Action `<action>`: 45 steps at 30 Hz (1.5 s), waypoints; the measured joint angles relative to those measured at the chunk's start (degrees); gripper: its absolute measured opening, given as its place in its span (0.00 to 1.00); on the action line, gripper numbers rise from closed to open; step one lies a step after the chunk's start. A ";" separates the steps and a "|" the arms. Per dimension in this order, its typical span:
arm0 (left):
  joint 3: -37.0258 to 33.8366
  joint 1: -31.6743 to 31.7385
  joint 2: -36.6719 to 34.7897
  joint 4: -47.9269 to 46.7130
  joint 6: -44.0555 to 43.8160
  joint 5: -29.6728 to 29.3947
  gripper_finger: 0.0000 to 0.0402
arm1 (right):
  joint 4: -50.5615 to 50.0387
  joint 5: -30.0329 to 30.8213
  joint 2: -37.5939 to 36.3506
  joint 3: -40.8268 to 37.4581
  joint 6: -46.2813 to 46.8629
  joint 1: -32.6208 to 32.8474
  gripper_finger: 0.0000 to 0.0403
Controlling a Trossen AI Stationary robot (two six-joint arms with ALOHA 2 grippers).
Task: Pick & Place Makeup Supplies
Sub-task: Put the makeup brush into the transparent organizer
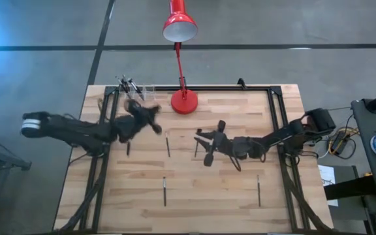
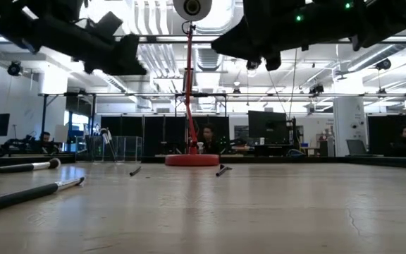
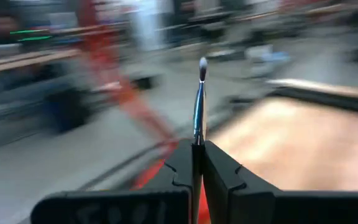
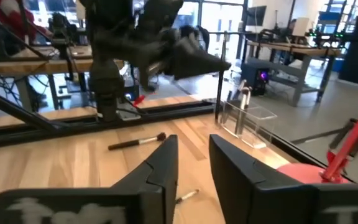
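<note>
My left gripper (image 3: pixel 197 163) is shut on a thin makeup brush (image 3: pixel 199 102) with a silvery ferrule and a small bristle tip. It hovers above the table's far left part (image 1: pixel 153 123), near a clear holder (image 1: pixel 142 89) with several brushes standing in it. My right gripper (image 4: pixel 192 167) is open over the table's middle (image 1: pixel 202 143), with nothing between its fingers. Loose brushes lie flat on the wood: one (image 1: pixel 168 143) between the arms and others nearer the front (image 1: pixel 164 190) (image 1: pixel 258 189). My left gripper pinches the brush's handle (image 3: pixel 197 149) between its two fingers. The brush runs along the fingers, and its ferrule and bristle tip (image 3: pixel 202 65) stick out past the fingertips. The fingers point about level, and the brush is lifted clear of the table.
A red desk lamp stands with its round base (image 1: pixel 184 101) at the table's far middle, and its shade (image 1: pixel 179 27) reaches beyond the far edge. A black frame rail (image 1: pixel 276 111) runs along the table's sides. In the right wrist view a brush (image 4: pixel 135 142) lies ahead of the fingers.
</note>
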 joint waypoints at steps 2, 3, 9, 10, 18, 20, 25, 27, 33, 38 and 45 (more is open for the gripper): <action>0.77 3.37 -3.69 -5.90 -0.68 -4.29 0.03 | 0.02 0.11 -0.35 -0.52 -0.01 0.02 0.17; 0.98 5.53 -5.15 -8.42 -1.15 -4.59 0.03 | 0.04 0.14 -0.43 -0.65 -0.01 0.04 0.15; 1.42 23.52 -6.43 -9.60 -3.09 2.74 0.03 | 0.26 0.13 -0.43 -0.72 -0.21 0.02 0.07; 1.42 27.18 -5.85 -9.15 -4.31 5.74 0.03 | 0.26 0.12 -0.43 -0.66 -0.23 0.02 0.07; 1.42 48.47 3.47 1.29 -12.01 24.52 0.03 | 0.27 0.10 -0.43 -0.67 -1.45 0.02 0.04; 1.42 49.78 5.95 3.03 -12.47 25.51 0.03 | 0.28 0.10 -0.43 -0.67 -1.48 0.02 0.04; 2.52 49.97 11.53 3.80 -12.12 24.00 0.03 | 0.28 0.08 -0.43 -0.65 -1.49 0.02 0.04; 3.19 50.10 13.41 4.07 -11.99 23.41 0.03 | 0.28 0.08 -0.43 -0.65 -1.49 0.10 0.04; 4.25 50.56 17.63 4.30 -12.02 20.80 0.03 | 0.28 0.01 -0.43 -0.67 -1.49 0.13 0.04; 4.26 50.58 19.68 4.27 -12.52 20.29 0.03 | 0.28 -0.08 -0.43 -0.67 -1.52 0.13 0.04; 4.19 50.58 21.07 2.90 -13.72 20.41 0.03 | 0.28 -0.07 -0.43 -0.67 -1.51 0.13 0.04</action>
